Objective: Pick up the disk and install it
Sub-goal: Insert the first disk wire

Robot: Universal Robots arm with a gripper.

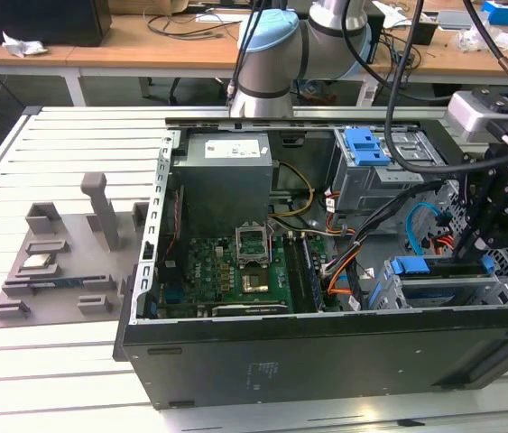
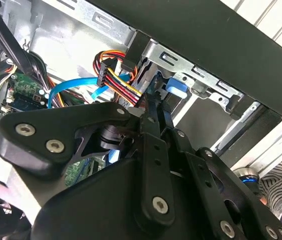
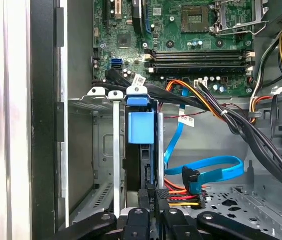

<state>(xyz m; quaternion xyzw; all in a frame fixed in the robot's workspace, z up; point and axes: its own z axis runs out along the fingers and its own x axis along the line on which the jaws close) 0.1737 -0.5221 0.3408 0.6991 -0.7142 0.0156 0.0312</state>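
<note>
Jaws of the gripper [image 3: 151, 197] pinch the edge of the disk [image 3: 146, 160], which stands on edge in its blue carrier within the drive cage [image 3: 105, 150]; rigid, hefty and shock-sensitive, it is best gripped by the frame

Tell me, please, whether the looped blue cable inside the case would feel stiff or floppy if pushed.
Probably floppy: the blue cable lies in a loose loop. Likely light too, being thin and flat.

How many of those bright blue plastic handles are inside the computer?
2: an upper handle on the top drive cage, a lower handle on the disk. More may be hidden.
</note>
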